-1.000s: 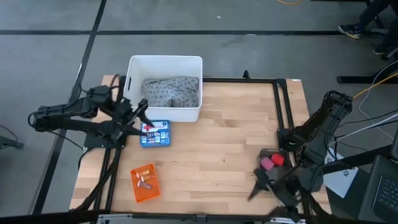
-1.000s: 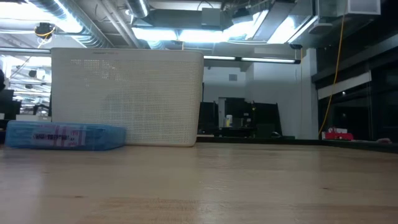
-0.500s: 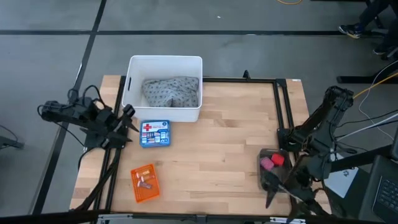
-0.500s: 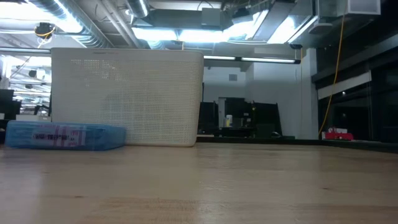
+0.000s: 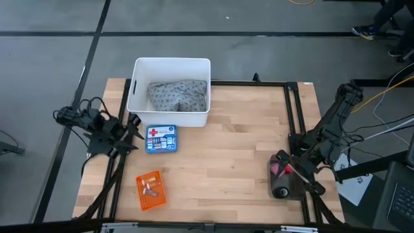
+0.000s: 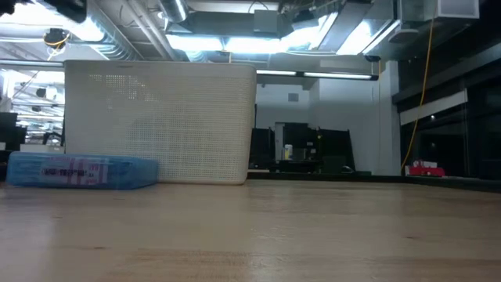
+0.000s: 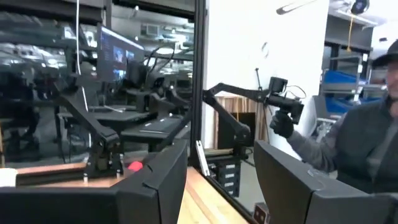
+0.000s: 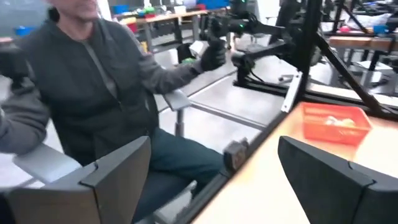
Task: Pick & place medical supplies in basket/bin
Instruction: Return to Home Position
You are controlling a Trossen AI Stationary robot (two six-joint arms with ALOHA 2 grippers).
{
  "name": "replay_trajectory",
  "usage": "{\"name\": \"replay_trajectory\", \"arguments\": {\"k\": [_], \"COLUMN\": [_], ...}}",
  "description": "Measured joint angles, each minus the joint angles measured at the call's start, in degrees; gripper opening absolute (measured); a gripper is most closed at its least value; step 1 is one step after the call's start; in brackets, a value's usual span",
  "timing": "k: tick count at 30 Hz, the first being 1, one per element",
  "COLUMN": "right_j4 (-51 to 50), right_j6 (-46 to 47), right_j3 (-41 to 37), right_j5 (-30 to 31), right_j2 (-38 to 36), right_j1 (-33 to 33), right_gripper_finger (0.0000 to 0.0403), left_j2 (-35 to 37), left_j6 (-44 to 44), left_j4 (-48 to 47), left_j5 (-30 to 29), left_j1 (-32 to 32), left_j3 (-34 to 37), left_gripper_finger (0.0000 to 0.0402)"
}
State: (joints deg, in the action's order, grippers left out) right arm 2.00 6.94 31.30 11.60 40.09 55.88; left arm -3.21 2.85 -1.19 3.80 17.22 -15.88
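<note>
A grey dotted pack (image 5: 178,96) lies inside the white tub (image 5: 139,68) at the far left of the table. A blue first-aid box (image 5: 161,138) lies flat in front of the tub. Small tan pieces lie in the orange basket (image 5: 150,189). Pink and red rolls (image 5: 280,168) and a black roll (image 5: 281,191) sit in the dark tray (image 5: 273,178) at the right. My left gripper (image 5: 132,123) stands open by the table's left edge, left of the blue box, with nothing in it. My right gripper (image 5: 299,173) hangs open over the tray's right side, also with nothing in it.
A black frame (image 5: 294,110) runs along the table's far and right edges. A seated person in a dark jacket (image 8: 93,81) is beyond the table's near edge, one gloved hand (image 8: 211,56) on a control arm. Bare wood (image 5: 226,155) spans the table's middle.
My left gripper has drawn back from the blue box toward the table's left edge and has sunk, staying open. My right gripper has pulled back from the near edge toward the right edge, staying open. The supplies and containers have kept their places.
</note>
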Motion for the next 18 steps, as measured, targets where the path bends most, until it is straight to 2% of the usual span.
{"name": "replay_trajectory", "arguments": {"k": [5,9,13,15,18], "right_j4": [-0.76,-4.0,-6.73,-4.71,3.88], "right_j6": [0.0,0.05,0.11,0.1,-1.55], "right_j3": [-4.83,-6.46,-8.73,-11.12,-16.59], "right_j5": [2.71,6.67,8.11,5.06,-4.34], "right_j2": [-5.42,-10.1,-13.86,-15.89,-18.32], "right_j1": [0.09,-0.03,-0.35,-0.6,-0.96], "right_gripper_finger": [0.0352,0.0352,0.0352,0.0352,0.0352], "left_j2": [3.18,2.73,3.2,3.2,3.2], "left_j6": [-0.84,-0.9,-1.73,-1.65,-1.62], "left_j4": [-0.94,3.37,8.02,9.22,10.82], "left_j5": [0.26,-3.47,-3.59,-3.67,-3.86], "left_j1": [-0.01,-0.01,-0.01,-0.01,-0.01], "left_j3": [4.76,9.59,13.06,14.06,14.88], "left_gripper_finger": [0.0182,0.0182,0.0182,0.0182,0.0182]}}
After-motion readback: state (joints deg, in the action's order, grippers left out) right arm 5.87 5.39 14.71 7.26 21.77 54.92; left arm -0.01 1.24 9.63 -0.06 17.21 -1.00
